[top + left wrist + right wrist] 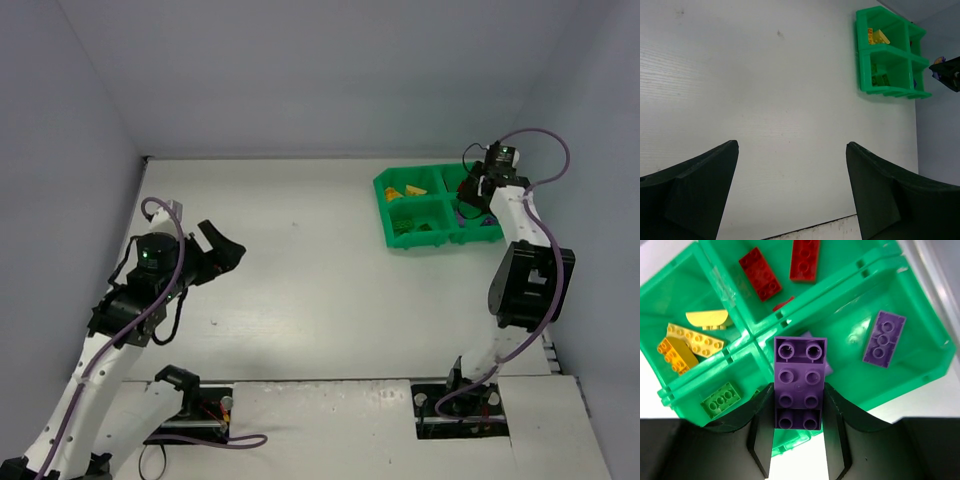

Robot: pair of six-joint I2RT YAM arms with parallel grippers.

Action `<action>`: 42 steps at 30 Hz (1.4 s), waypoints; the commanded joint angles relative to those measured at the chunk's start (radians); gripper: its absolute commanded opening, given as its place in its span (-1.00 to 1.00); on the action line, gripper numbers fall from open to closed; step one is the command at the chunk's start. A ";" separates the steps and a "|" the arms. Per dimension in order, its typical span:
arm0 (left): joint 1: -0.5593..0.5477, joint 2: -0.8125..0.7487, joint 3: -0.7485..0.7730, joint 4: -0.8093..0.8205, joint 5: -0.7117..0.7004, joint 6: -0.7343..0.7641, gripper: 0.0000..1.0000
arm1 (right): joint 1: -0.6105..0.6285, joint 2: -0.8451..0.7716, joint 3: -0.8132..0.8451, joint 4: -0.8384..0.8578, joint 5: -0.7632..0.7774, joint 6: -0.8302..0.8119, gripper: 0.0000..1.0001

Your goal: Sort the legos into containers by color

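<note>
**Purple brick clamped over the green tray**

Purple plastic fills the middle of the right wrist view. A purple brick (800, 382), studs up, is clamped between the right fingers (840, 415), with one black finger pressed against each long side. It hangs over the tray (850, 370) about where the inner walls cross, its free end pointing to 12 o'clock. Whether it touches those walls cannot be told. A paler purple piece (828, 368) shows just past its 3 o'clock edge, too hidden to make out.

Around it in that view, each of the tray's four squares holds one colour:
- **12 o'clock:** red bricks (760, 273) lie flat, with another red bit against the inner wall.
- **9 o'clock:** yellow bricks (695, 339) are piled together, one of them with a rounded top.
- **7 o'clock:** a green brick (720, 400) lies near the outer wall.
- **3 o'clock:** a second purple brick (884, 338) lies flat, apart from the clamped one.

From above, the tray sits at about 1 o'clock on the desk (320, 290), and the right fingers are over its 3 o'clock half.

The left fingers (222, 250) hover at 9 o'clock on the desk, well apart from the tray. The left wrist view shows them spread wide, with plain desk between them and the tray far off at 1 o'clock.
</note>
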 commanded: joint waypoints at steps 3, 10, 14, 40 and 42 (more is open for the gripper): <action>0.005 0.003 -0.021 0.041 0.009 0.000 0.64 | -0.011 -0.011 0.054 0.027 0.014 0.002 -1.00; 0.006 0.048 -0.009 0.050 0.028 0.014 0.64 | -0.025 0.015 0.021 0.027 0.038 0.041 -0.45; 0.005 0.059 0.000 0.055 0.024 0.020 0.64 | -0.027 0.016 0.014 0.030 0.060 0.053 0.18; -0.023 0.051 0.533 -0.272 -0.294 0.370 0.64 | 0.111 -0.926 -0.136 0.052 -0.069 -0.133 1.00; -0.042 0.039 0.546 -0.281 -0.337 0.388 0.64 | 0.122 -1.024 -0.151 0.043 -0.063 -0.133 1.00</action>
